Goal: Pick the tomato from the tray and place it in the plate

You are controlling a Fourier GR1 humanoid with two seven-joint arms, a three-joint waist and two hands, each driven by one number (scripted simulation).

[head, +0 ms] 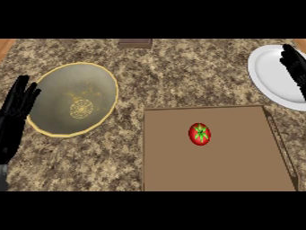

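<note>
Centrally, a tomato (199,134) sits on a brown tray (241,170). Both hands show straight, empty fingers: right hand (299,67) over the white plate (274,83), left hand (9,117) resting at left.

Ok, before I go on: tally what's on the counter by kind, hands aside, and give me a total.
Tomato: 1, on the tray
Tray: 1, brown
Plates: 2, one olive with a gold rim, one white
Small dark brown block at the far edge: 1
Total: 5
</note>
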